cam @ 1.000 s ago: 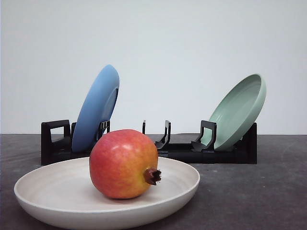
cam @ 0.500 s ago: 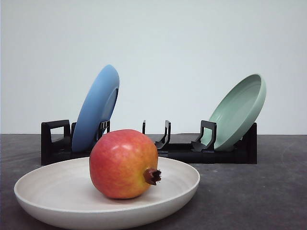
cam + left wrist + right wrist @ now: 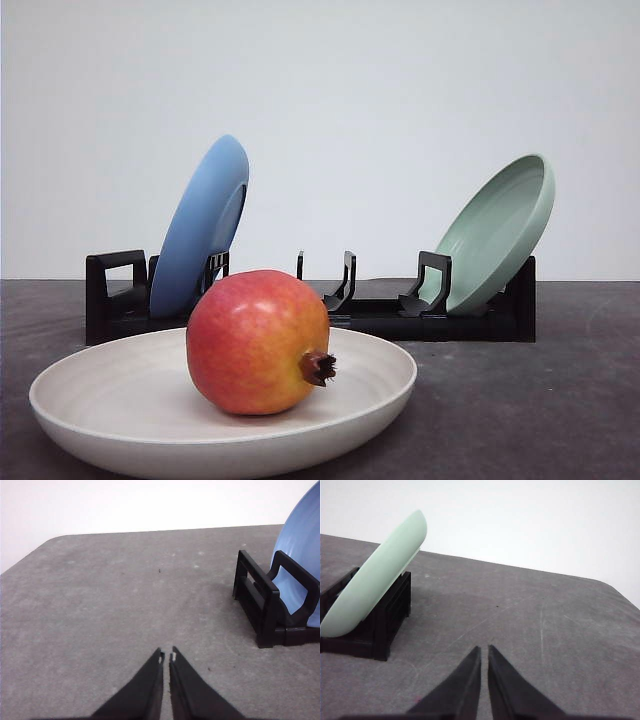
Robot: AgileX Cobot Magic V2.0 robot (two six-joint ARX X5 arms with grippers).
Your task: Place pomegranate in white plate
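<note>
The pomegranate (image 3: 258,342), red with a yellow-orange blush and a brown crown tip pointing right, rests inside the white plate (image 3: 370,385) at the near front of the table. My left gripper (image 3: 167,656) is shut with nothing between its black fingers, hovering over bare grey table beside the rack end that holds the blue plate. My right gripper (image 3: 484,650) is also shut and holds nothing, over bare table beside the rack end with the pale green plate.
A black dish rack (image 3: 380,315) stands behind the white plate. A blue plate (image 3: 200,225) leans in its left end and a pale green plate (image 3: 500,230) in its right end. The grey table ends at rounded far corners in both wrist views.
</note>
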